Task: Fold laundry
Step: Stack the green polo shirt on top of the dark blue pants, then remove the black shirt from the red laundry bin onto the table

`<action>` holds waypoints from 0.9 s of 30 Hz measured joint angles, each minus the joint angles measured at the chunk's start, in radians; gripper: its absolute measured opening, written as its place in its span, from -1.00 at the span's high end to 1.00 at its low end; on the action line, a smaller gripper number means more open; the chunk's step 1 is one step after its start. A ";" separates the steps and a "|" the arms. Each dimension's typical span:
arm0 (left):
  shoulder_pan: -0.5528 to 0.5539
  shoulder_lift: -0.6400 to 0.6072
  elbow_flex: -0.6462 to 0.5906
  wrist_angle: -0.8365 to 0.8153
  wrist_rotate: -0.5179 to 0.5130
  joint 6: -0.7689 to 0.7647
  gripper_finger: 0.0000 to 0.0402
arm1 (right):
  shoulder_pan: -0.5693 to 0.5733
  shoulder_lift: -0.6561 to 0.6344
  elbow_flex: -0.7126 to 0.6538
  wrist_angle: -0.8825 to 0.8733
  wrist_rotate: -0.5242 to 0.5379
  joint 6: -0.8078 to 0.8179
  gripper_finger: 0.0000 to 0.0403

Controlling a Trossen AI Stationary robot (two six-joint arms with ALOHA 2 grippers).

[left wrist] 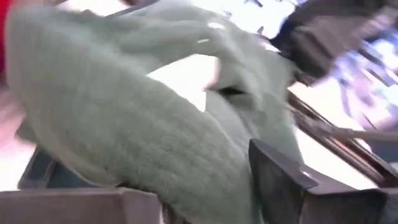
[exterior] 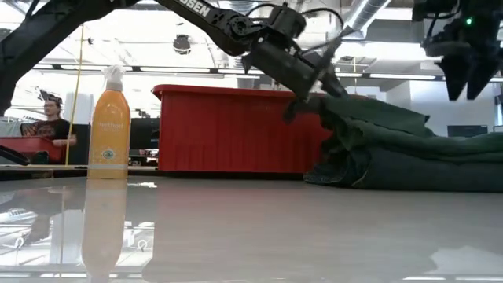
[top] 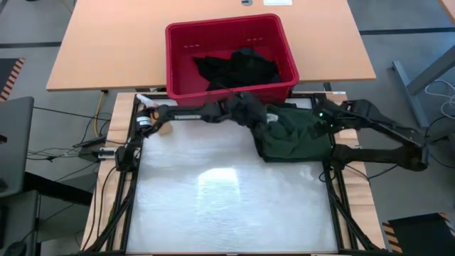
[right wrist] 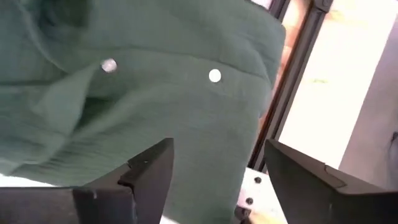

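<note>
Setting: robotics lab or workshop.
Evidence: exposed ceiling ducts (exterior: 369, 12), hazard-striped floor tape (top: 13, 77), loose cables (top: 60, 146), wooden workbench (top: 106, 43).

Blurred by motion in the left wrist view: green shirt (left wrist: 124, 118), cut off at the edges.

Bright ceiling light gives a white glare patch on the tabletop (top: 220, 181). The left wrist view is strongly blurred by motion; the green shirt (left wrist: 124, 118) looks pale there.
</note>
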 joint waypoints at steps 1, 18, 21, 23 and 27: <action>0.013 -0.018 0.000 -0.009 0.063 0.030 0.20 | -0.003 0.006 0.029 -0.014 -0.010 0.019 -0.39; 0.219 -0.380 0.001 -0.296 -0.045 0.447 0.16 | -0.115 0.216 0.284 0.849 -0.122 -0.211 -0.40; 0.302 -0.380 0.001 -0.283 -0.033 0.401 0.16 | -0.217 0.365 0.283 0.987 -0.252 -0.323 -0.40; 0.350 -0.380 0.001 -0.285 -0.029 0.349 0.16 | -0.288 0.484 0.296 1.089 -0.350 -0.365 -0.40; 0.408 -0.383 0.000 -0.308 -0.031 0.271 0.16 | -0.428 0.732 0.440 1.181 -0.486 -0.473 -0.41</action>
